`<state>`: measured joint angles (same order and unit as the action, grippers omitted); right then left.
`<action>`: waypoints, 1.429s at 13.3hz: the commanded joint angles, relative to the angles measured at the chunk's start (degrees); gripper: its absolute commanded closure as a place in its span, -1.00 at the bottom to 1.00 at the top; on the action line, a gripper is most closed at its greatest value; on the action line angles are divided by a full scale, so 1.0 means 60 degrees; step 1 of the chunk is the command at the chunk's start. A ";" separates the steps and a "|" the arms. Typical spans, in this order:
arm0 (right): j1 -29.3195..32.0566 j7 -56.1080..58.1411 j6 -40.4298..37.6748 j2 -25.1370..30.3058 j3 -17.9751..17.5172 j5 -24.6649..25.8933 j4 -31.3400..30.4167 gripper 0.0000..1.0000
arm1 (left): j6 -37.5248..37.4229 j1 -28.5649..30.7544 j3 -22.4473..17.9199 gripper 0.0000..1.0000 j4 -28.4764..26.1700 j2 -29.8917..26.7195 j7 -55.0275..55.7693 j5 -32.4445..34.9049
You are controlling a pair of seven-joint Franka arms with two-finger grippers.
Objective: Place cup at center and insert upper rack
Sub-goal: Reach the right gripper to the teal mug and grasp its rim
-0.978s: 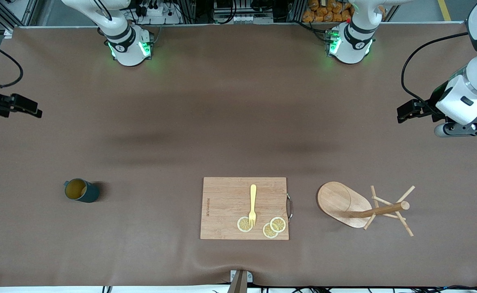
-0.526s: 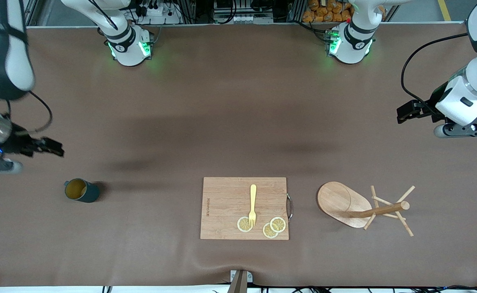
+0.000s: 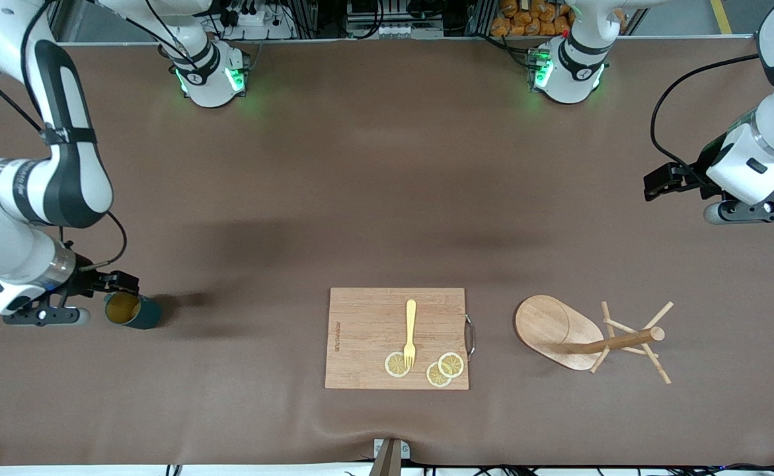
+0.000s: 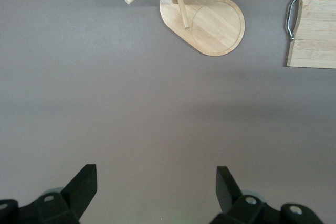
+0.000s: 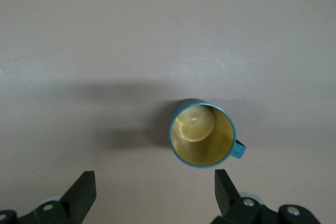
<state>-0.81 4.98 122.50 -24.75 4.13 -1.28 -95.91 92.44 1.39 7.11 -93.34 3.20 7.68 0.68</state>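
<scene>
The dark teal cup (image 3: 132,311) with a yellowish inside stands upright on the brown cloth toward the right arm's end of the table. It shows from above in the right wrist view (image 5: 203,135). My right gripper (image 3: 119,284) is open and empty, still well above the cloth and the cup, which lies ahead of its fingertips (image 5: 84,187). The wooden rack (image 3: 585,337) stands upright toward the left arm's end, and its oval base shows in the left wrist view (image 4: 210,17). My left gripper (image 3: 661,182) is open and empty and waits over bare cloth.
A rectangular wooden cutting board (image 3: 396,338) with a metal handle lies at the table's middle, between the cup and the rack. It carries a yellow fork (image 3: 410,330) and three lemon slices (image 3: 445,369). Its edge shows in the left wrist view (image 4: 315,30).
My right arm has swung in from the table's end and come down, bringing its open gripper nearer the cup. The left arm, the cup and the rack have not moved.
</scene>
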 commanded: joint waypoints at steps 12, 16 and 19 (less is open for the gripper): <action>0.0003 0.0371 0.0926 -0.1514 0.0000 -0.0007 0.0164 -1.00 | -0.0158 0.0046 0.0059 -1.00 0.0087 -0.0020 -0.0123 -0.0173; 0.0047 0.1013 0.0823 -0.1632 -0.0015 0.0008 0.0150 -0.26 | -0.0173 -0.0012 0.0059 -1.00 0.0087 0.0111 -0.0123 -0.0158; 0.0062 0.1117 0.0809 -0.1646 0.0000 0.0008 0.0150 0.42 | -0.0173 0.0003 0.0074 -1.00 0.0088 0.0141 -0.0123 -0.0187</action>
<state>-0.83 10.45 127.96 -34.24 4.23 -1.28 -95.81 92.09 1.28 7.39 -93.39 3.76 7.66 0.68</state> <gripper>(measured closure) 0.537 0.000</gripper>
